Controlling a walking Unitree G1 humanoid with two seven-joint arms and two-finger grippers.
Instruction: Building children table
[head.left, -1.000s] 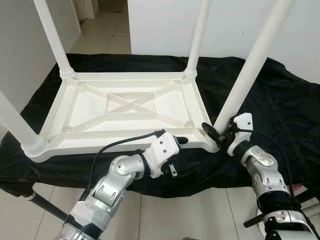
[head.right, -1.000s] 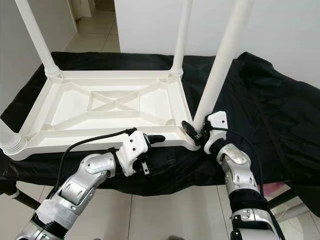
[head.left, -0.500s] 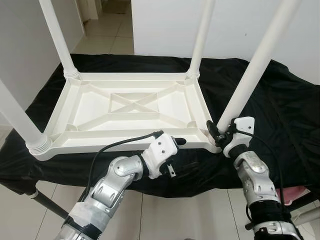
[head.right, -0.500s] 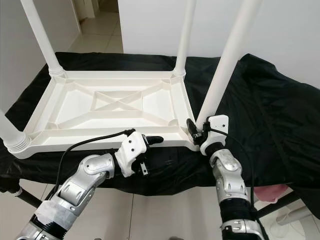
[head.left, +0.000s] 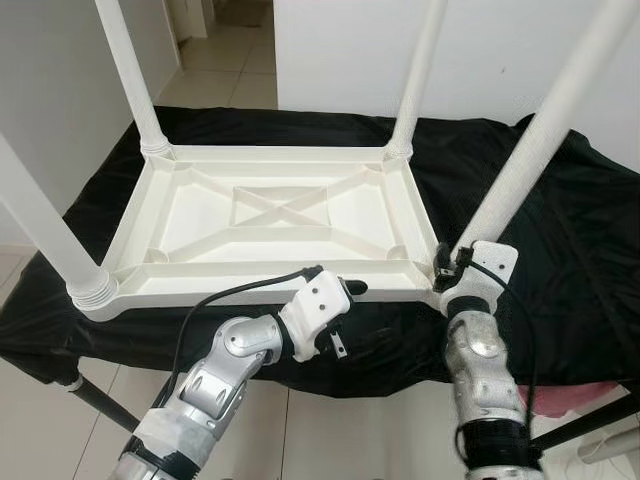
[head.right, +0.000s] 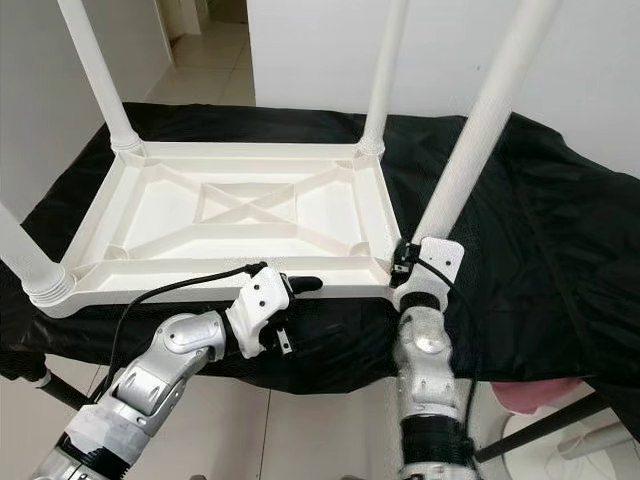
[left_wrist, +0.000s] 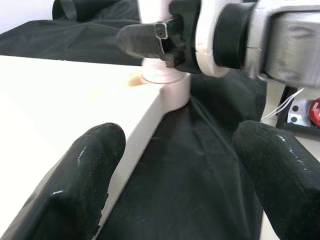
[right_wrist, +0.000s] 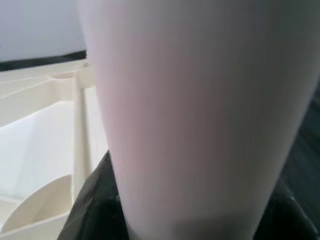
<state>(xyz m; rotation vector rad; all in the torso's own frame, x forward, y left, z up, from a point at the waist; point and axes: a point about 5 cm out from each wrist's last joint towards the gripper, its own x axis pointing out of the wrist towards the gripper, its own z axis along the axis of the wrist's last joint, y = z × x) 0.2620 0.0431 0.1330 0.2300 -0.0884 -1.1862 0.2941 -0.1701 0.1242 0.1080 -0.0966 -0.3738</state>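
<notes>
The white plastic children's table (head.left: 250, 285) lies upside down on a black cloth, with its legs pointing up. The near right leg (head.left: 545, 140) stands in its corner socket (left_wrist: 167, 82). My right gripper (head.left: 445, 268) is at the base of that leg, and its black fingers (right_wrist: 92, 200) sit on either side of the leg (right_wrist: 200, 115). My left gripper (head.left: 343, 318) is open at the table's near rim. One of its fingers (left_wrist: 75, 185) lies over the rim and the other (left_wrist: 280, 175) hangs over the cloth.
The black cloth (head.left: 560, 230) covers a stand that ends just before me. A dark stand leg (head.left: 90, 400) slants down at the lower left above tiled floor. A white wall stands behind, with a doorway at the far left. A pink object (head.left: 600, 385) lies low on the right.
The view has shifted. My right forearm has swung in beneath the near right corner and now stands more upright, with its gripper still at the leg's base. The left gripper has hardly moved.
</notes>
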